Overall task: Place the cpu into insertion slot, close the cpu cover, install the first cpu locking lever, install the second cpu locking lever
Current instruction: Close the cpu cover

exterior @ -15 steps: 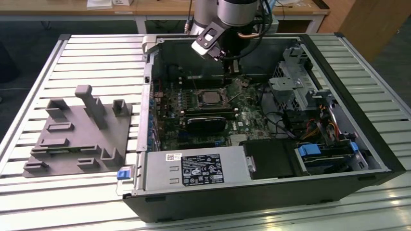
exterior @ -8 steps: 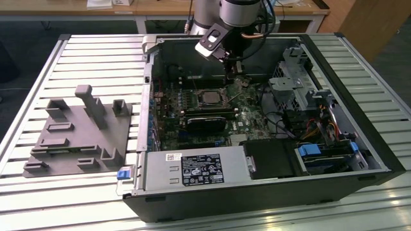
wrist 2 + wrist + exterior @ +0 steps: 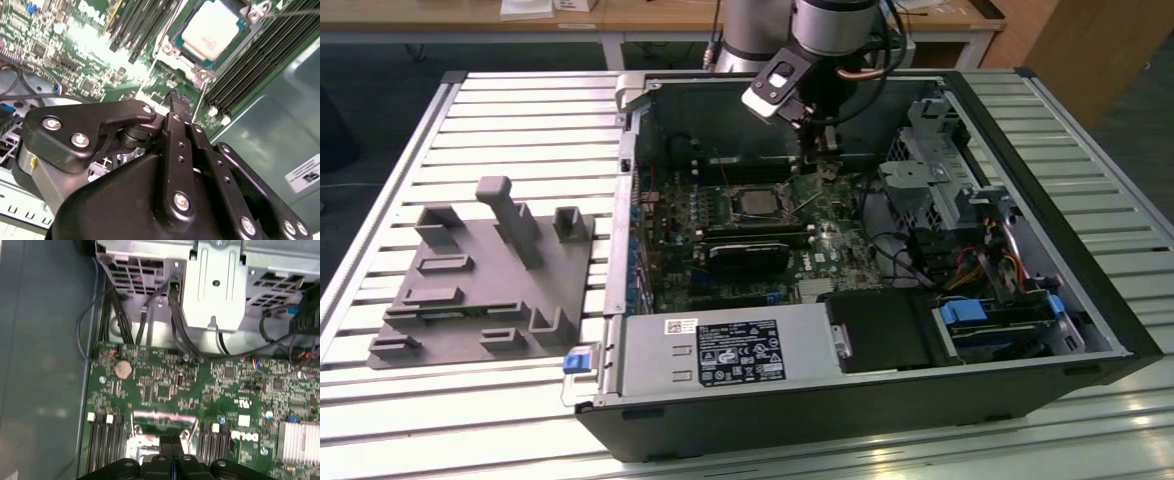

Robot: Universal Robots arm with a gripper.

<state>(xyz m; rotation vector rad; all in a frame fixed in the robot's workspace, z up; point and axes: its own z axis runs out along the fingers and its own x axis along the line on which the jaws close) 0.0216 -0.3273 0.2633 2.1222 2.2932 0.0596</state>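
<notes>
Hovering just beside the insertion slot [image 3: 243, 25], the end effector [image 3: 179, 98], pinched together and apparently empty, faces a cpu [image 3: 210, 32] already seated there; closing and latching appear not yet done.

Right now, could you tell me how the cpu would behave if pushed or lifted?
The cpu is a thin, flat metal-topped square: probably stiff and light. Its smooth top looks slippery. Sitting inside the insertion slot, it would likely resist sideways pushes.
</notes>
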